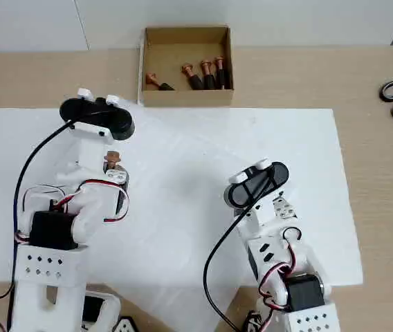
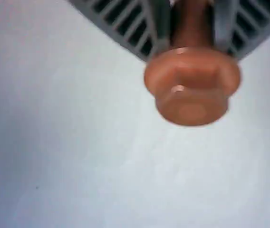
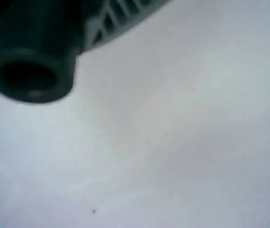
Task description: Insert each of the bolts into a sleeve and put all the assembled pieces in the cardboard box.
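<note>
At upper centre of the high view, the cardboard box (image 1: pixel 143 69) holds four assembled pieces (image 1: pixel 200 75). My left gripper (image 2: pixel 192 23), centre left over the white surface (image 1: pixel 169 228), pinches a copper bolt (image 2: pixel 192 88) by its shaft; my right gripper (image 3: pixel 44 19), lower right, pinches a black sleeve (image 3: pixel 30 61).

At 12 o'clock on the table (image 1: pixel 362 76) we see the open cardboard box (image 1: pixel 186 97) holding four assembled pieces (image 1: pixel 207 73), copper-headed and dark-bodied. Toward 9 o'clock a copper bolt (image 2: pixel 192 85) is clamped by its shank, its flanged head free. A black sleeve (image 3: pixel 30 61) is held too, its bore empty.
</note>
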